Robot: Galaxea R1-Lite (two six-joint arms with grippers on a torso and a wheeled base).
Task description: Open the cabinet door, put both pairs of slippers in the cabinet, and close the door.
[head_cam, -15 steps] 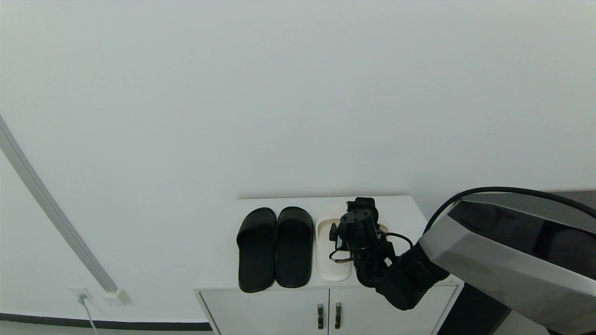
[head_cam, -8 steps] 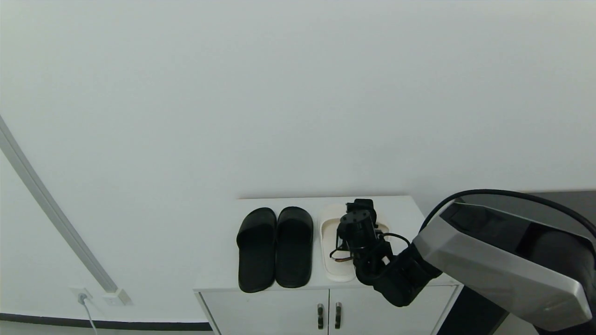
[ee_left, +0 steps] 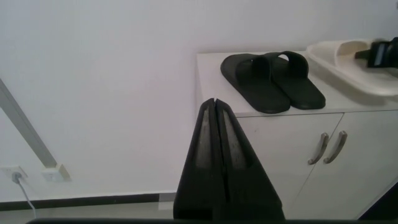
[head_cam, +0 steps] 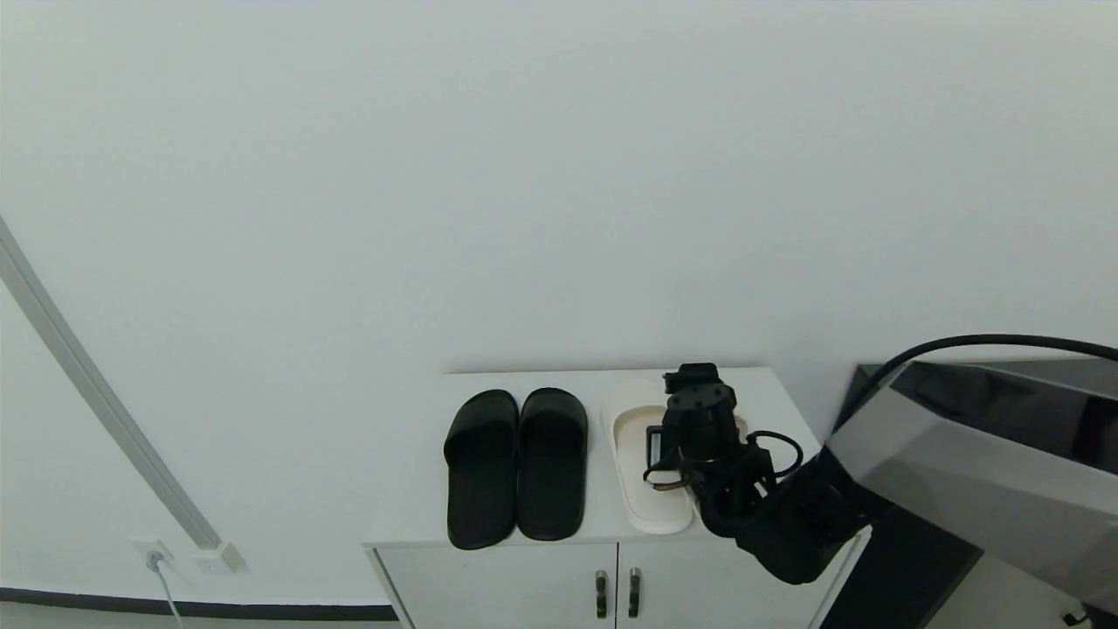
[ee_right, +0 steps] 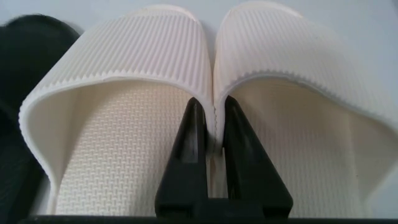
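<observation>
A grey trunking strip (head_cam: 100, 391) slants down the plain white wall (head_cam: 559, 175) from ten o'clock toward eight o'clock. At its lower end sits a small white junction box (head_cam: 223, 556). At nine o'clock of the box is a wall socket (head_cam: 148, 550) with a white cable (head_cam: 168, 596) hanging toward the dark skirting band (head_cam: 262, 611).

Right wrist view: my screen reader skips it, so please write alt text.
The right gripper pinches the touching inner walls of the cream slippers, one finger inside each. A black slipper lies beside them.
</observation>
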